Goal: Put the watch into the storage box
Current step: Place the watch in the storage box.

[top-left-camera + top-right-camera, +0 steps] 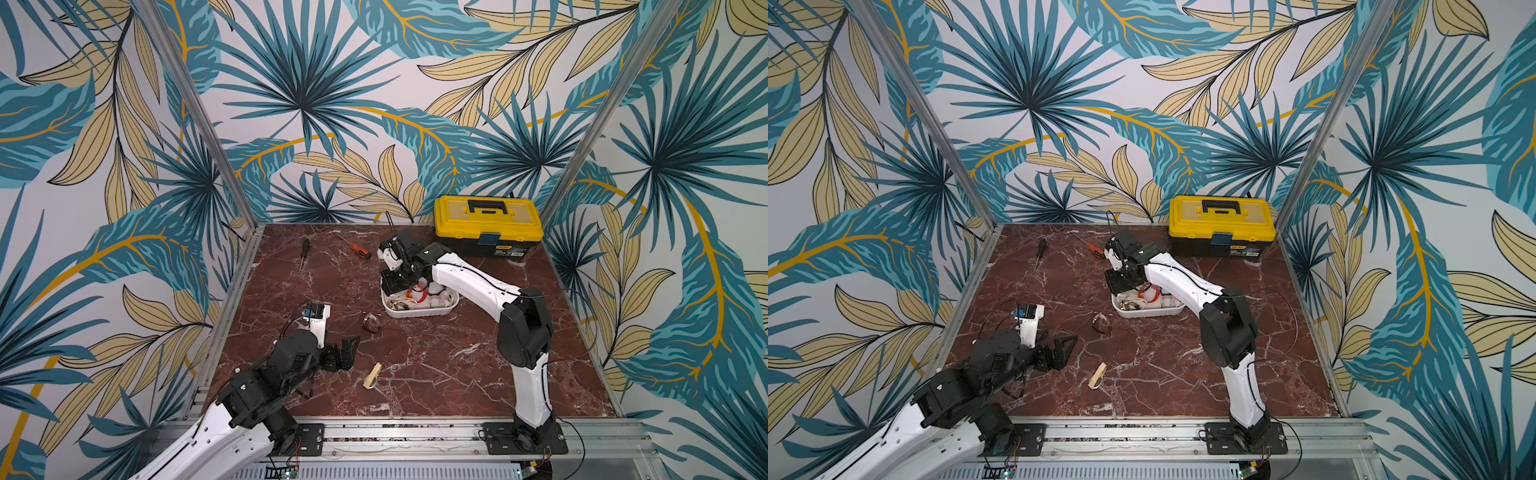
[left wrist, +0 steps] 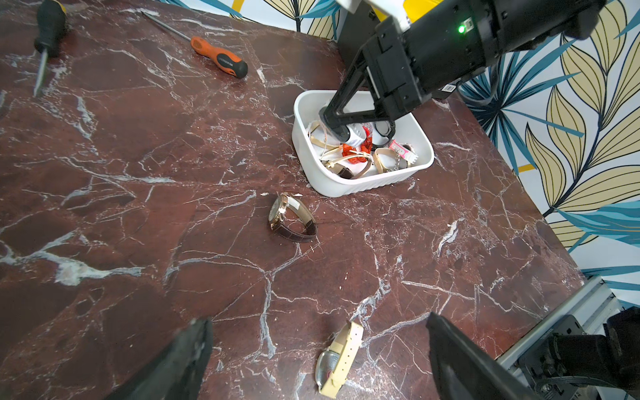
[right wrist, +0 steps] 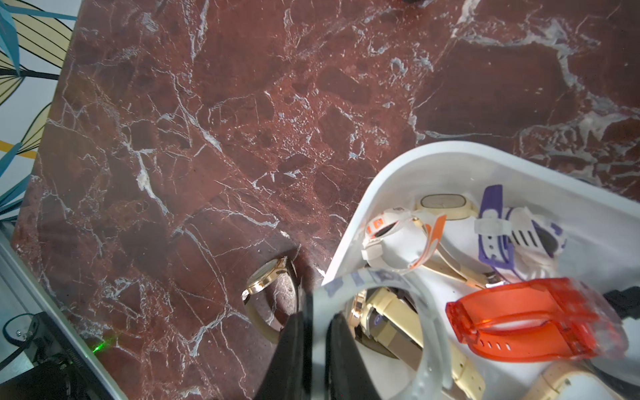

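The white storage box (image 1: 400, 312) (image 1: 1142, 313) (image 2: 346, 185) (image 3: 381, 178) sits mid-table and holds several watches. My right gripper (image 1: 400, 286) (image 1: 1121, 286) (image 2: 337, 131) (image 3: 320, 311) reaches down into it, shut on the pale white strap of a watch (image 3: 375, 277) (image 2: 356, 136). A brown-strapped gold watch (image 1: 371, 323) (image 1: 1101, 323) (image 2: 292, 218) (image 3: 268, 277) lies on the table just in front of the box. A cream-strapped watch (image 1: 372, 376) (image 1: 1097, 376) (image 2: 341, 360) lies nearer the front. My left gripper (image 1: 347, 349) (image 1: 1063, 347) (image 2: 318, 322) hovers open and holds nothing, to the left of the cream-strapped watch.
A yellow-lidded black toolbox (image 1: 488, 226) (image 1: 1222, 224) stands at the back right. An orange-handled screwdriver (image 1: 359, 250) (image 2: 218, 60) and a black-handled one (image 1: 304, 249) (image 2: 50, 29) lie at the back. An orange translucent watch (image 3: 530, 318) lies in the box.
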Robot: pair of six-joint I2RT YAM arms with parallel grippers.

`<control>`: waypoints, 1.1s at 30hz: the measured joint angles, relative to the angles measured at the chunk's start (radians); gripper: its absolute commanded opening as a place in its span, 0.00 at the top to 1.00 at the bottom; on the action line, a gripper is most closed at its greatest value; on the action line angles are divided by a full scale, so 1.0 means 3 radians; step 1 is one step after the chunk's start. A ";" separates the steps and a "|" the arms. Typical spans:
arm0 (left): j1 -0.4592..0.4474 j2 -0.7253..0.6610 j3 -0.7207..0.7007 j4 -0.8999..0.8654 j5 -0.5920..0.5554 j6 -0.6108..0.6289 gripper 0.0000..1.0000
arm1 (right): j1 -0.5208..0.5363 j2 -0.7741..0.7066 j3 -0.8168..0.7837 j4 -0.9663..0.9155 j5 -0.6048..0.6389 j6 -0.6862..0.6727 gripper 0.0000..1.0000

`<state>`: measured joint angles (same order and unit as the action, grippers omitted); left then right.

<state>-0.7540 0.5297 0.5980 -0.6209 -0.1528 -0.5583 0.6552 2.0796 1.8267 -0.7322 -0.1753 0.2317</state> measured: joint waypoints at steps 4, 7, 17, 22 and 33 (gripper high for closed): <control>0.0000 0.0000 0.0000 0.0010 0.0000 -0.0009 0.00 | -0.0001 0.0223 0.0008 0.0003 0.0048 0.0001 0.91; 0.0000 0.0000 0.0000 0.0009 0.0000 -0.0022 0.00 | -0.0004 0.0371 0.0028 -0.0010 0.0114 0.0000 0.90; 0.0000 -0.0001 0.0000 0.0009 -0.0001 -0.0025 0.00 | -0.0008 0.0413 0.0098 -0.0017 0.0188 0.0031 0.60; 0.0000 -0.0001 0.0000 0.0010 0.0000 -0.0025 0.00 | -0.0009 0.0404 0.0097 -0.0003 0.0197 0.0051 0.54; 0.0000 0.0004 0.0000 0.0013 0.0000 -0.0078 0.00 | -0.0009 -0.0292 -0.0153 0.0163 0.0145 0.0128 0.32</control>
<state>-0.7540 0.5308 0.5980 -0.6170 -0.1528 -0.5816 0.6525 1.9919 1.7809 -0.6834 -0.1318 0.2703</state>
